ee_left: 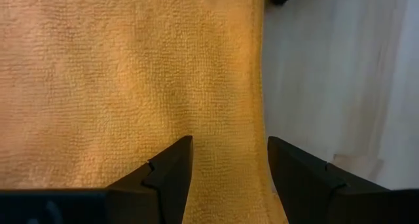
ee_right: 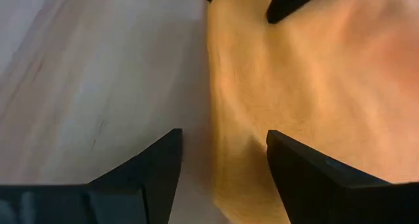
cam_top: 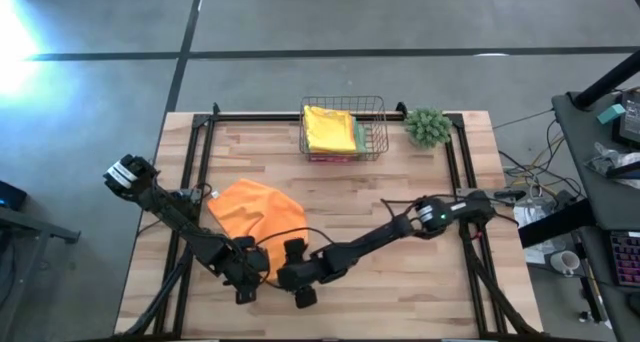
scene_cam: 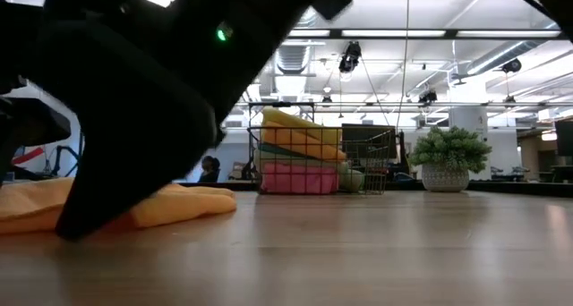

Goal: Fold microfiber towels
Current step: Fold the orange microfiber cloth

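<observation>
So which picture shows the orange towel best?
The high view: it shows the whole orange towel on the table, both open grippers at its near edge. The low view shows only a flat sliver behind an arm. Each wrist view shows just a close patch of cloth.

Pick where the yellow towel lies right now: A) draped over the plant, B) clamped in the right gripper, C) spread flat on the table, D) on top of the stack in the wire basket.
D: the yellow towel tops the stack inside the wire basket; only the orange towel lies on the table.
</observation>
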